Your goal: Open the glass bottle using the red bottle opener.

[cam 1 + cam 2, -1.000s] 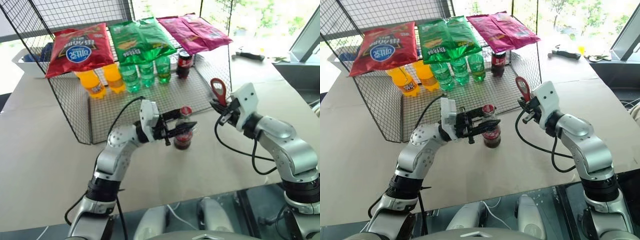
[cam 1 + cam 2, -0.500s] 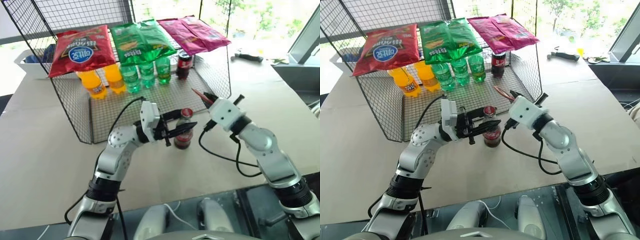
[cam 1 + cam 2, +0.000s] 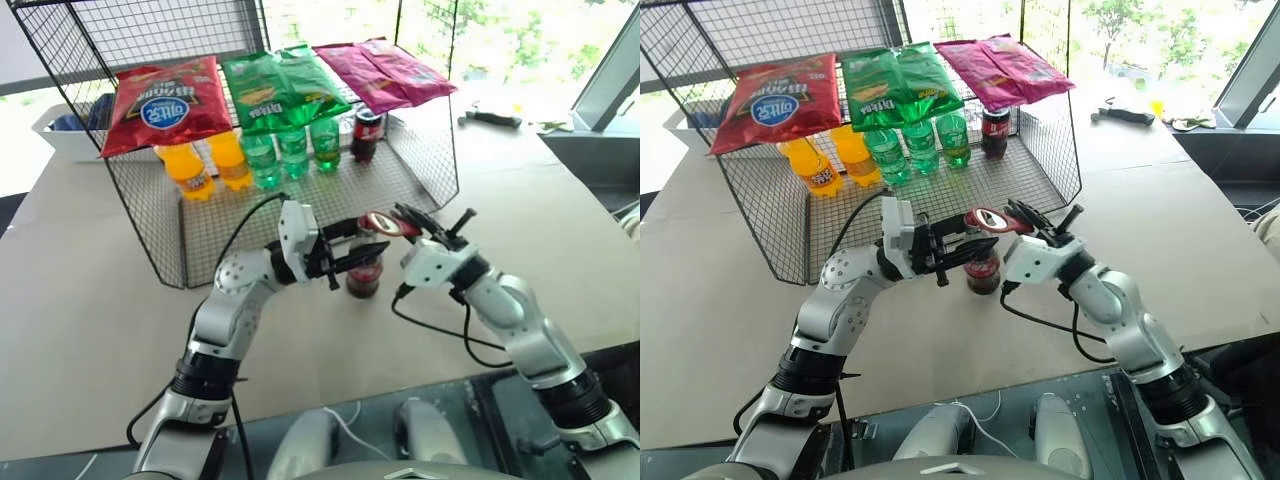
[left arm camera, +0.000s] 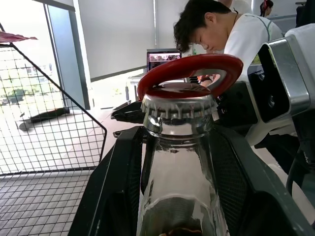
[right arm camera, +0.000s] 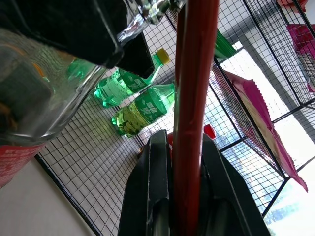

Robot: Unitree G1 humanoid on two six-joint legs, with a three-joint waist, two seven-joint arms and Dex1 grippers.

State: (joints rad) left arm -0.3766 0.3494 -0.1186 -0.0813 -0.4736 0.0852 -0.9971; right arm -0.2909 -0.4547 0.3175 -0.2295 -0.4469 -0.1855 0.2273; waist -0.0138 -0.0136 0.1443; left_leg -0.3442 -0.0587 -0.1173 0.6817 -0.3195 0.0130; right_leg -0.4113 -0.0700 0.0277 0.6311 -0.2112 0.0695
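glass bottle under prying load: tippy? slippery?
Probably tippy: the glass bottle is tall on a small base, and the red bottle opener acts at its cap. The left end effector brackets it, which should steady it. Smooth glass may slip; likely stiff but breakable.

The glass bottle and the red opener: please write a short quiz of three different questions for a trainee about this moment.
1. True or false: the cap is already off the glass bottle.
2. Which tool holds the red bottle opener? A) left tool B) right tool C) neither
3. Fill in: the opener's ring-shaped head lies over the bottle's ____.

Key
1. False. In the left wrist view the crimped cap sits on the neck.
2. B. The right tool is shut on the handle, while the left tool grips the bottle, which stands on the table.
3. cap
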